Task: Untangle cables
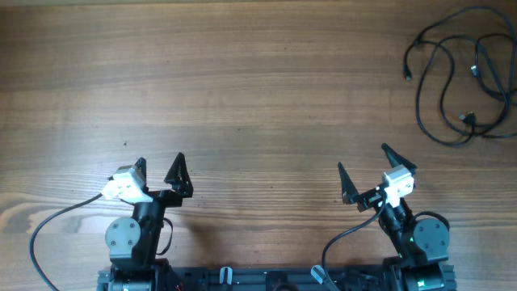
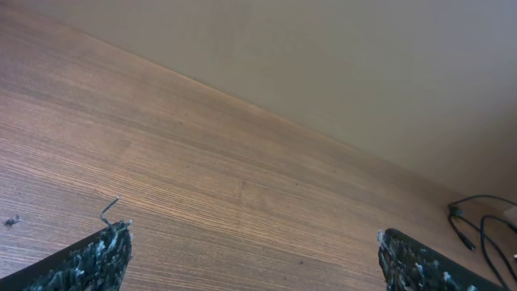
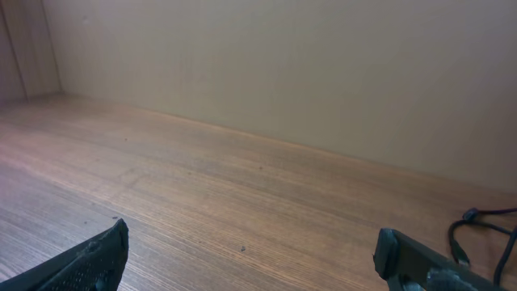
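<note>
The cables [image 1: 464, 77] are thin black cords with small plug ends, lying looped together at the far right of the wooden table. A bit of them shows at the right edge of the left wrist view [image 2: 481, 222] and of the right wrist view [image 3: 485, 230]. My left gripper [image 1: 159, 166] is open and empty at the near left, far from the cables. My right gripper [image 1: 362, 160] is open and empty at the near right, well short of the cables. Each wrist view shows both fingertips spread wide over bare wood, the left gripper [image 2: 250, 242] and the right gripper [image 3: 250, 246].
The wooden table [image 1: 242, 81] fills the overhead view. A plain beige wall [image 3: 283, 65] stands behind its far edge. The arm bases and their thicker black wires [image 1: 48, 226] sit along the near edge.
</note>
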